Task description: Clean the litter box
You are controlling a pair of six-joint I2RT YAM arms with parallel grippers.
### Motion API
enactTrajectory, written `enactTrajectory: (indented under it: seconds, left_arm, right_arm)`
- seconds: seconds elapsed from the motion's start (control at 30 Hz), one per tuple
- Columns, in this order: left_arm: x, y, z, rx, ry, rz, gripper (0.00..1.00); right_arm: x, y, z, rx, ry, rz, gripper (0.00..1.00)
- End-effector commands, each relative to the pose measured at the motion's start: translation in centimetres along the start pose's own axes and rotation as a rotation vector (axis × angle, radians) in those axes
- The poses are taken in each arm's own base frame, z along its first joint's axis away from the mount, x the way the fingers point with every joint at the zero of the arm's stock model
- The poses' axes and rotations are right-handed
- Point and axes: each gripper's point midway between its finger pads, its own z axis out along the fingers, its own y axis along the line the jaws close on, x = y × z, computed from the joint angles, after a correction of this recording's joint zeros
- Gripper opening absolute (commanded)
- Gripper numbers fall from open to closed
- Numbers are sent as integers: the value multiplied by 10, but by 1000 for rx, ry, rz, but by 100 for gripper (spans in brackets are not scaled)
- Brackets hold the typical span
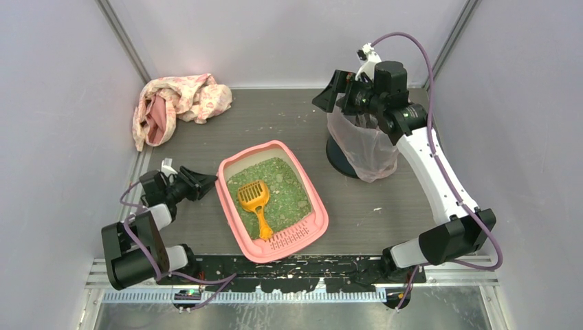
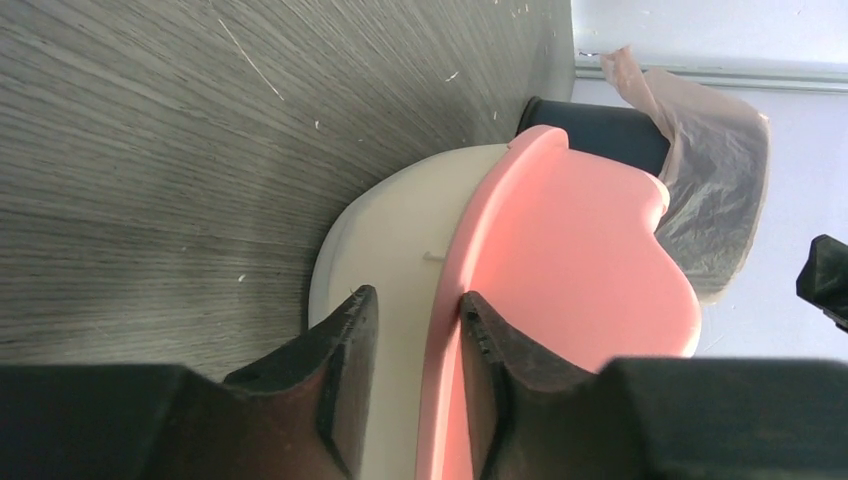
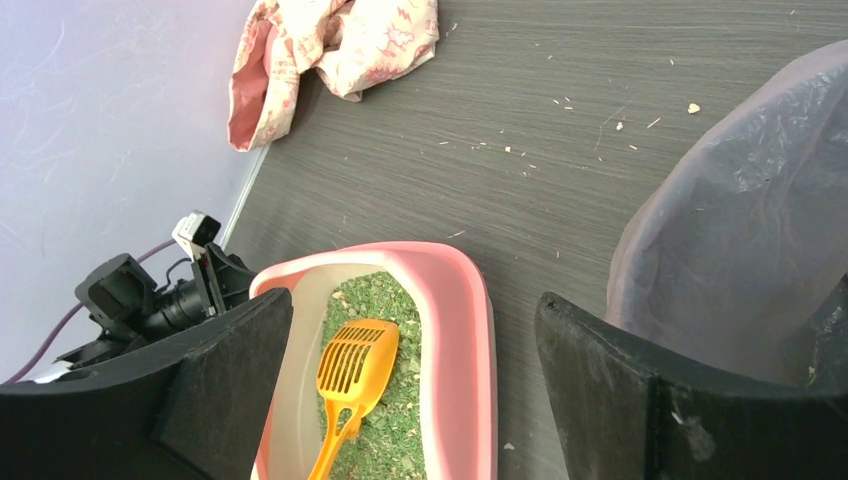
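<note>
The pink litter box (image 1: pixel 271 144) sits mid-table with green granules and an orange slotted scoop (image 1: pixel 253 196) lying in it. My left gripper (image 1: pixel 212 184) is at the box's left rim. In the left wrist view its jaws (image 2: pixel 415 300) straddle that edge, one finger against the pink rim (image 2: pixel 580 260) and the other along the cream wall, closing on it. My right gripper (image 1: pixel 328 93) hangs wide open high over the table by the bagged bin, holding nothing. In the right wrist view that gripper (image 3: pixel 412 300) looks down on the box (image 3: pixel 455 330) and scoop (image 3: pixel 358 360).
A dark round bin lined with a translucent pinkish bag (image 1: pixel 364 148) stands at the back right, right of the box. A crumpled pink cloth (image 1: pixel 179 103) lies in the back left corner. Litter crumbs dot the dark tabletop. Walls close in the sides.
</note>
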Motion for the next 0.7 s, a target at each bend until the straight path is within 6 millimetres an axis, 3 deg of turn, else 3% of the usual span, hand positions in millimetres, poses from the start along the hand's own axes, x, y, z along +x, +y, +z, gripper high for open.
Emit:
enactTrajectory:
  seconds: [0.0, 0.13, 0.27, 0.57, 0.67]
  left_arm:
    - [-6, -6, 4, 48, -24, 53, 27]
    - [-7, -4, 8, 72, -26, 46, 10]
    - [-7, -5, 13, 123, -19, 29, 1]
    - [-14, -3, 27, 257, -38, -17, 0]
    - [-17, 9, 39, 234, -37, -43, 0]
  right_arm:
    - [-22, 19, -11, -42, -57, -37, 95]
    - [-21, 18, -12, -32, -50, -39, 95]
    - [-21, 17, -11, -21, -41, -41, 95]
    - [-23, 17, -12, -6, -39, -49, 95]
    - [-28, 19, -14, -3, -47, -60, 95]
